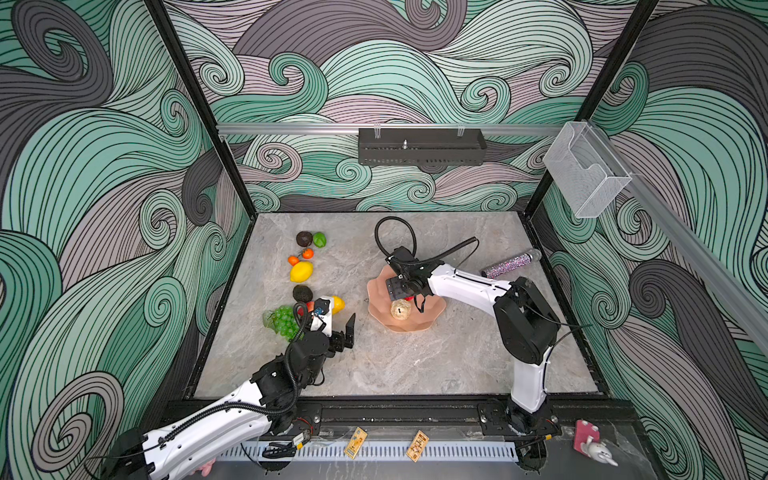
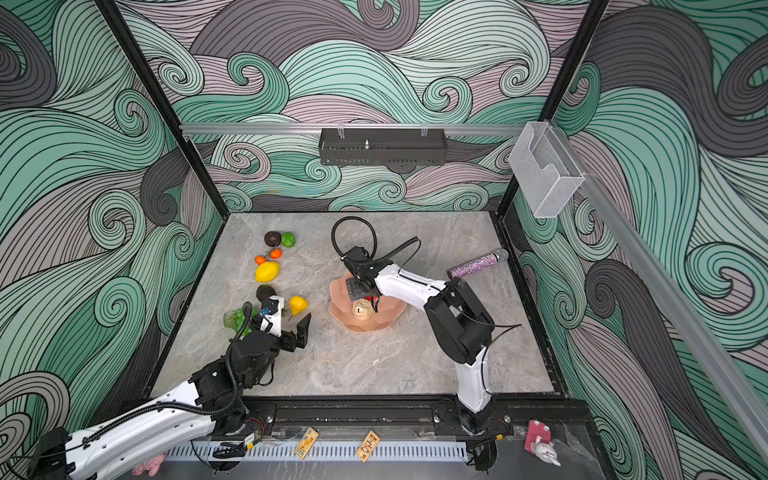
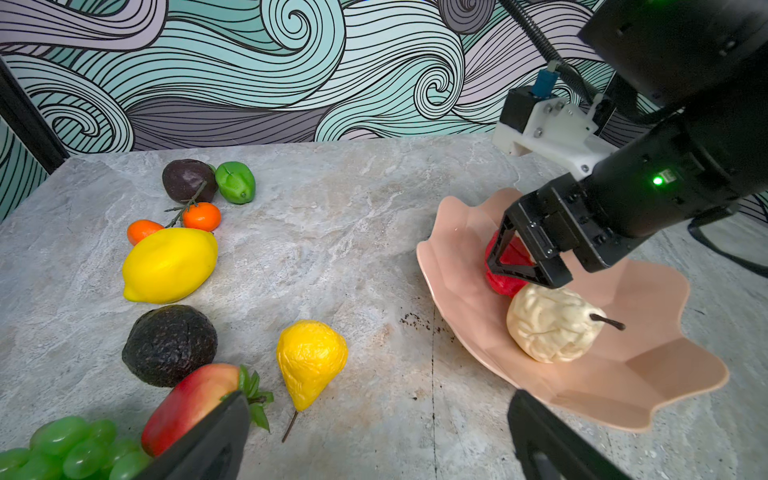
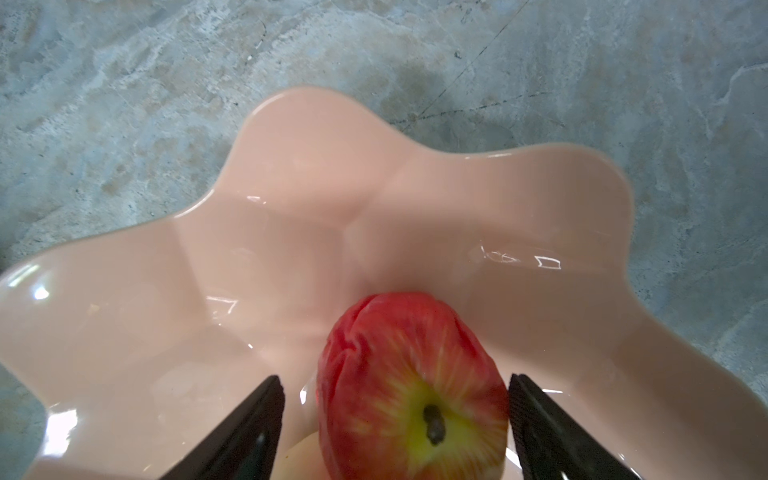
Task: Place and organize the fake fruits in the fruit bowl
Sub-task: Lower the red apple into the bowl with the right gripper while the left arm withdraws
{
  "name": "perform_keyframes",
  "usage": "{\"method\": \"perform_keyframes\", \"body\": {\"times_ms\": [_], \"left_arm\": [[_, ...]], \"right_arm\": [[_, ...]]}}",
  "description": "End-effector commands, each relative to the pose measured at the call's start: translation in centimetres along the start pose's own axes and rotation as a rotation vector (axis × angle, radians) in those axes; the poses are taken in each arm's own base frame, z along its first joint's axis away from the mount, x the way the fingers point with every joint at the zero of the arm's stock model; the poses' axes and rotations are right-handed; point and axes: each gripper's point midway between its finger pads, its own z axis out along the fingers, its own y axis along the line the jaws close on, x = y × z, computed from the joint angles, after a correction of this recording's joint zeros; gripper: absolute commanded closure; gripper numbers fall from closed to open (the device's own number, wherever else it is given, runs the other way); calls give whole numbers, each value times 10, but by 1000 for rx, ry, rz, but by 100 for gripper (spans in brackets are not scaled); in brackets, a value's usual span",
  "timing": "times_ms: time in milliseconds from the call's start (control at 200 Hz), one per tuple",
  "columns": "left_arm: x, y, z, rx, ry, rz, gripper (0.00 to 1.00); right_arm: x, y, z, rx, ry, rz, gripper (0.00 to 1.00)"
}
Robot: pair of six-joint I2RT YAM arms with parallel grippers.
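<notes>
The salmon fruit bowl (image 1: 419, 325) (image 4: 291, 208) holds a beige bumpy ball (image 1: 400, 310) (image 3: 548, 328) and a red apple (image 4: 407, 374) (image 3: 503, 284). My right gripper (image 4: 395, 379) is open astride the apple, with a gap showing on one side. Left of the bowl lie a dark avocado (image 1: 304, 239), lime (image 1: 319, 239), two oranges (image 1: 307, 253), lemon (image 1: 301, 272), a second avocado (image 1: 302, 293), green grapes (image 1: 284, 320), a yellow pear-shaped fruit (image 3: 311, 361) and a red-yellow leafy fruit (image 3: 191, 403). My left gripper (image 3: 378, 399) (image 1: 338, 322) hangs open and empty beside these.
A glittery purple-silver cylinder (image 1: 511, 264) lies at the back right of the table. A clear box (image 1: 586, 170) hangs on the right wall and a black tray (image 1: 422, 146) on the back rail. A pink plush (image 1: 590, 446) sits outside the front frame.
</notes>
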Motion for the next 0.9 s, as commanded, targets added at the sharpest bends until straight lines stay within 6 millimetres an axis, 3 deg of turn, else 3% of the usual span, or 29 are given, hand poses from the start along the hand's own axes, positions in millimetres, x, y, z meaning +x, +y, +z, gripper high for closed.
{"method": "perform_keyframes", "body": {"times_ms": [0, 225, 460, 590, 730, 896], "left_arm": [[-6, 7, 1, -39, -7, -29, 1], [-17, 7, 3, -55, 22, -79, 1], [-48, 6, 16, -85, 231, -223, 1], [-58, 18, 32, -151, 352, -266, 1], [-66, 45, 56, -246, 484, -317, 1], [-64, 101, 82, -417, 641, -428, 1]], "right_arm": [[-4, -8, -17, 31, -23, 4, 13], [-13, -10, -31, 33, -37, 1, 10], [-26, -22, -94, 22, -94, 0, 9], [-20, -24, -125, -45, -134, -9, 9], [-2, -29, -150, -98, -170, -9, 9], [26, -35, -165, -169, -208, 28, 9]]}}
